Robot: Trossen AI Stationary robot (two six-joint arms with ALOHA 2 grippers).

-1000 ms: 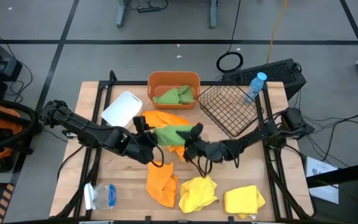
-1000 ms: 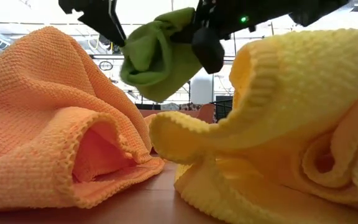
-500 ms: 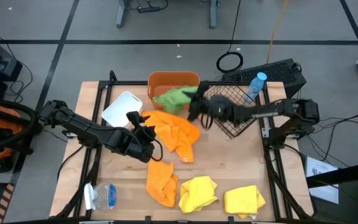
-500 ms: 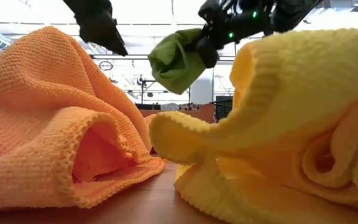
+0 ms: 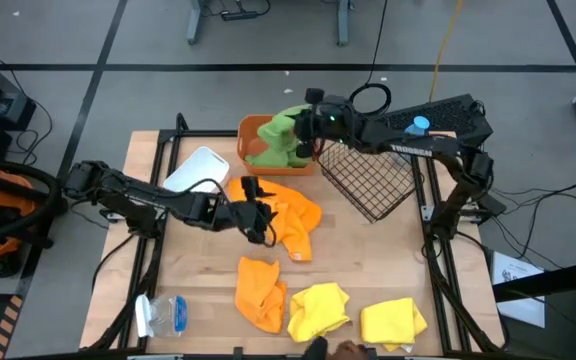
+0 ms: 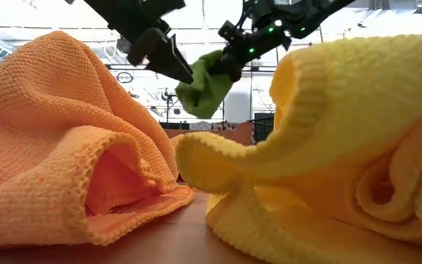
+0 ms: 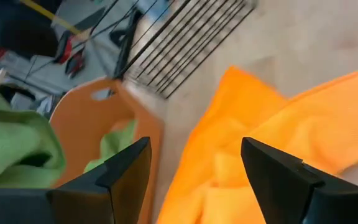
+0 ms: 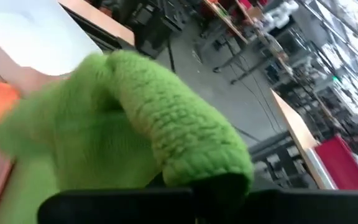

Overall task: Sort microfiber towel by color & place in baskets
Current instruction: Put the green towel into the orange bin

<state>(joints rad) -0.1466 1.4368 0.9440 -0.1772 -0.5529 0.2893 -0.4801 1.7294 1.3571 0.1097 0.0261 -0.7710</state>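
- Nearest the front edge of the table, I count two yellow towels [image 5: 318, 308] lying loose, side by side, with one orange towel [image 5: 259, 292] just to their left.
- Mid-table, a second orange towel [image 5: 286, 212] lies spread out. My left gripper [image 5: 260, 208] now sits at its edge with its fingers spread apart and nothing between them; a second ago it was helping hold up the green towel.
- Farther back, my right gripper [image 5: 306, 128] has carried that green towel [image 5: 286, 133] from mid-table to above the orange tub [image 5: 253, 131], and is clamped on it.
- A first green towel [image 5: 266, 157] already lies in the tub, so I judge one release would finish the greens. The two overlap from above, so the count of two is my best reading.
- Baskets: three. The orange tub, the white tub [image 5: 197, 174] to its left, and the black wire basket [image 5: 368, 175] to its right, which looks tipped and holds no towel.
- Tally: two green, two orange, two yellow. The oranges and yellows are unsorted.
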